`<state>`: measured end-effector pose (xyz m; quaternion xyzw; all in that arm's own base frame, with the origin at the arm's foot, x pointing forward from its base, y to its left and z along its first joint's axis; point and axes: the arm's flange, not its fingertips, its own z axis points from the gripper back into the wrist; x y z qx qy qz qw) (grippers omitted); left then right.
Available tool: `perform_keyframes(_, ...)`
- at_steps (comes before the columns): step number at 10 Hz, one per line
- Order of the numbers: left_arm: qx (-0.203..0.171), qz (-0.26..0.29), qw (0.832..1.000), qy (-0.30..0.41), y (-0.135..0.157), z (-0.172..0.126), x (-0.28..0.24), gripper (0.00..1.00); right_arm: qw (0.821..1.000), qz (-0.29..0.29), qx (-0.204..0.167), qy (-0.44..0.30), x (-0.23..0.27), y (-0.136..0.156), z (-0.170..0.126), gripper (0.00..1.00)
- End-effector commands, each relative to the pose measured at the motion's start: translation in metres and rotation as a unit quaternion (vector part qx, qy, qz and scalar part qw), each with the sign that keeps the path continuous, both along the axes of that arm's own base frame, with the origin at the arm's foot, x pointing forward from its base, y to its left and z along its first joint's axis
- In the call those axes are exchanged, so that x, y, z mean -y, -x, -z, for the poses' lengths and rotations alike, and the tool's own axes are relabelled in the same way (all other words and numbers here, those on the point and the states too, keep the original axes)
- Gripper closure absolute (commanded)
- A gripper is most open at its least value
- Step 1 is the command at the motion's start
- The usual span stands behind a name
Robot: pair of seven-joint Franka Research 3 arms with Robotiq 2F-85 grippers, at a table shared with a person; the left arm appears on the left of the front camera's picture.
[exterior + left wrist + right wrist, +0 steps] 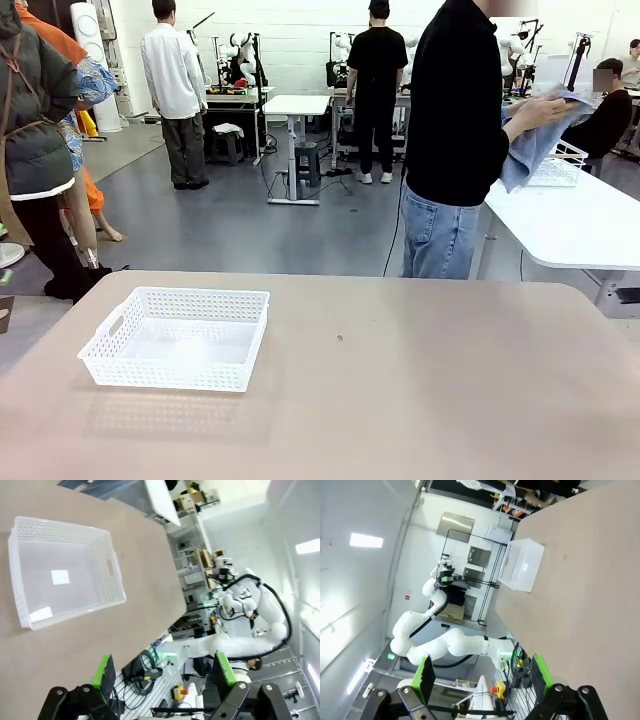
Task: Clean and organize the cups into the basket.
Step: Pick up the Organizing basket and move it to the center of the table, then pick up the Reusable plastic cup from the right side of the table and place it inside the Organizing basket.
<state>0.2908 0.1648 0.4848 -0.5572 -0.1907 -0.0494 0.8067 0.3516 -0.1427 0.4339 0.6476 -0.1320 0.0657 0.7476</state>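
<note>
Basket (170, 372) of white plastic, shallow and rectangular with fine lattice sides and handle cutouts, sits on the left part of a wide tan surface (430, 400). Its open top faces up and its floor is bare, so it looks set out ready to receive cups. A small dark speck (340, 338) marks the surface near the middle, well apart from the basket.

At the far side, a person in a black top and blue jeans stands turned towards a neighbouring white table (580, 225). The person's hand (535, 112) is raised at chest height against a bundled blue-grey cloth (530, 155). The person is just handling the cloth, which is apart from the task. Whether a cup is wrapped inside the cloth cannot be told.

In the left wrist view, the left gripper (164, 670), black with green pads, hangs off the near edge of the surface. Its jaws are spread wide with nothing between them, and the basket (112, 575) lies ahead, apart from it.

In the right wrist view, the right gripper (482, 674) also has its jaws spread wide and empty. The surface stretches away from it, with the basket (510, 562) far off towards the other side.

Both arms are raised and moving in the air. The task appears to be at its start, with nothing yet placed in the basket.
</note>
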Motion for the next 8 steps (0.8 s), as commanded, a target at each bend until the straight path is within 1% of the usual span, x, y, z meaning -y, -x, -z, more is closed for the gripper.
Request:
perform_keyframes(1, 0.004, 0.001, 1.0, 0.023, 0.008, 0.008, -0.031, 0.0, 1.0, 0.015, 0.009, -0.005, 0.025, 0.016, 0.004, 0.0)
perform_keyframes(3, -0.006, -0.025, 0.999, 0.034, 0.018, 0.016, -0.052, 0.0, 0.999, 0.05, 0.003, 0.002, 0.054, 0.043, 0.007, 0.0)
perform_keyframes(4, -0.011, -0.044, 0.998, 0.039, 0.022, 0.019, -0.06, 0.0, 0.997, 0.082, 0.012, 0.007, 0.07, 0.059, 0.004, 0.0)
perform_keyframes(5, 0.008, -0.062, 0.997, 0.04, 0.022, 0.016, -0.061, 0.0, 0.994, 0.108, 0.032, 0.006, 0.075, 0.067, -0.003, 0.0)
perform_keyframes(6, -0.017, -0.035, 0.999, 0.034, 0.026, 0.019, -0.053, 0.0, 0.991, 0.125, 0.044, 0.017, 0.065, 0.059, -0.01, 0.0)
perform_keyframes(7, -0.017, -0.035, 0.999, 0.034, 0.026, 0.019, -0.053, 0.0, 0.996, 0.089, 0.005, 0.004, 0.078, 0.057, 0.001, 0.0)
perform_keyframes(8, -0.017, -0.035, 0.999, 0.034, 0.026, 0.019, -0.053, 0.0, 0.996, 0.089, 0.005, 0.004, 0.078, 0.057, 0.001, 0.0)
